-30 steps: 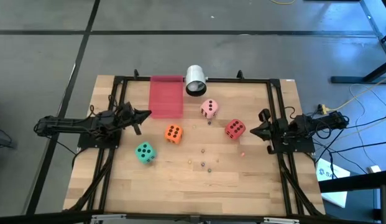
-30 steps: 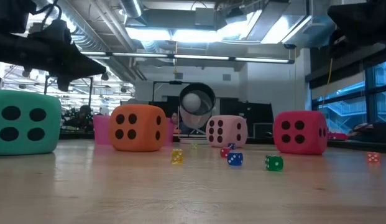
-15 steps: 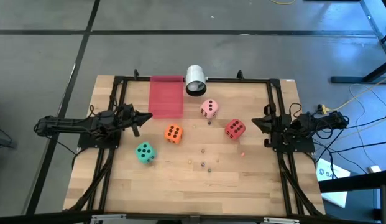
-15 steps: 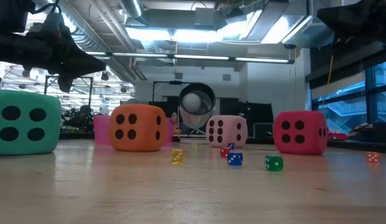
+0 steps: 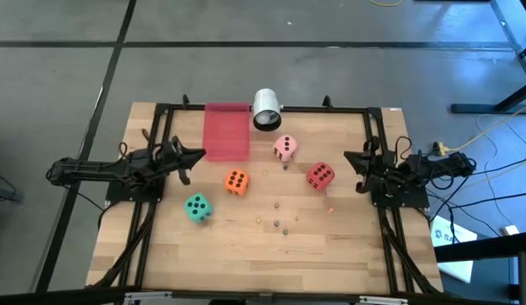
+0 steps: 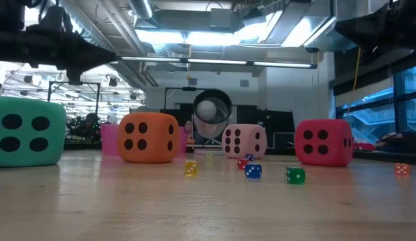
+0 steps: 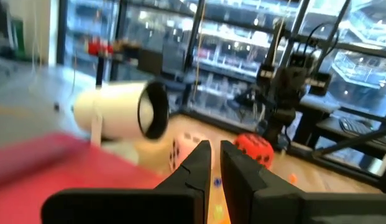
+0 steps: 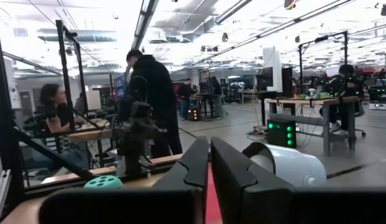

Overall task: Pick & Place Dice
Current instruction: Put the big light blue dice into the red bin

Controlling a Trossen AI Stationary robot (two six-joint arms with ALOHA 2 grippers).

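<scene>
Four large dice rest on the wooden table: green (image 5: 196,207) near the left, orange (image 5: 236,180) in the middle, pink (image 5: 285,148) toward the far side, and red (image 5: 320,175) at the right. My left gripper (image 5: 197,155) hovers above the table's left side, shut, pointing level at the table's middle, with orange a short way off toward the near side. My right gripper (image 5: 347,158) hovers shut at the right side, just beyond red. Each wrist view shows its fingers (image 7: 215,165) (image 8: 209,155) close together with nothing between them.
A red flat tray (image 5: 226,131) lies at the far side, a white cylinder (image 5: 266,109) on its side beside it. Tiny coloured dice (image 6: 253,171) are scattered near the table's middle. A dark frame (image 5: 381,135) borders the table. People stand in the room behind.
My right gripper has swung its tip toward the table's far edge and tipped slightly upward. My left gripper's tip has tipped up from slanting down to level. The dice have not moved.
</scene>
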